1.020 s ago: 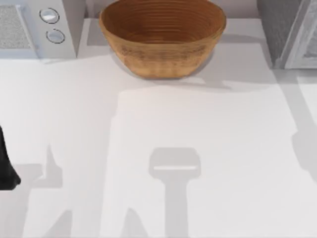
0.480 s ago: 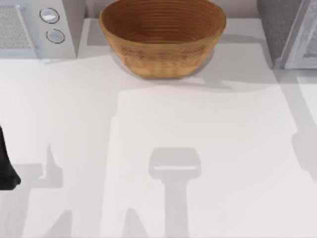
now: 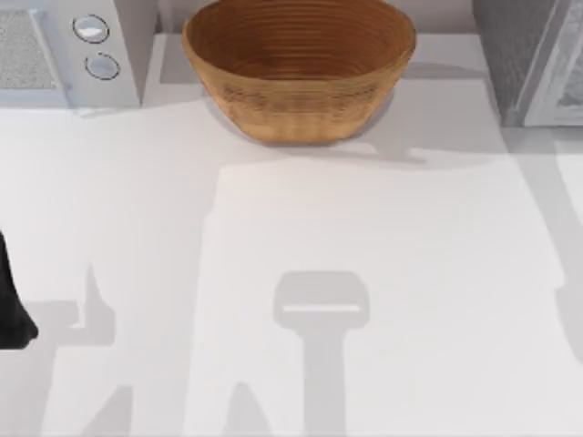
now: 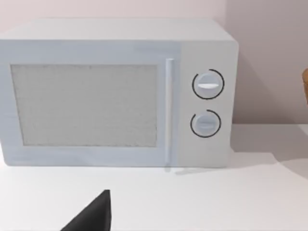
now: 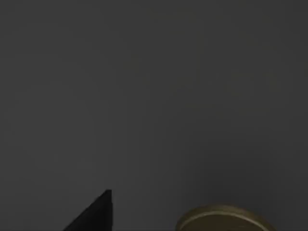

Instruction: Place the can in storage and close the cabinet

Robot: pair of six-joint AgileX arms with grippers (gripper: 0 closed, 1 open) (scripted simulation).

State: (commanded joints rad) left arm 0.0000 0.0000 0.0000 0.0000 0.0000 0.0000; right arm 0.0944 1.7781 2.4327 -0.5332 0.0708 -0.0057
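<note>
- The left arm (image 3: 13, 305) is a matte black mass with a flat, angular lower end, cut off by the top view's left edge.
- A left gripper finger (image 4: 94, 215) is a flat black wedge with a pointed tip.
- A right gripper finger (image 5: 94, 215) has the same black wedge shape.

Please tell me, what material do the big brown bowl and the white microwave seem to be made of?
The bowl looks woven, like wicker or rattan: tan-brown with fine horizontal ridges running around its wall, matte. The microwave looks like painted metal or plastic; the look leaves it open. Its casing is smooth, pale and matte, with a grainy grey door panel and two round dials.
</note>
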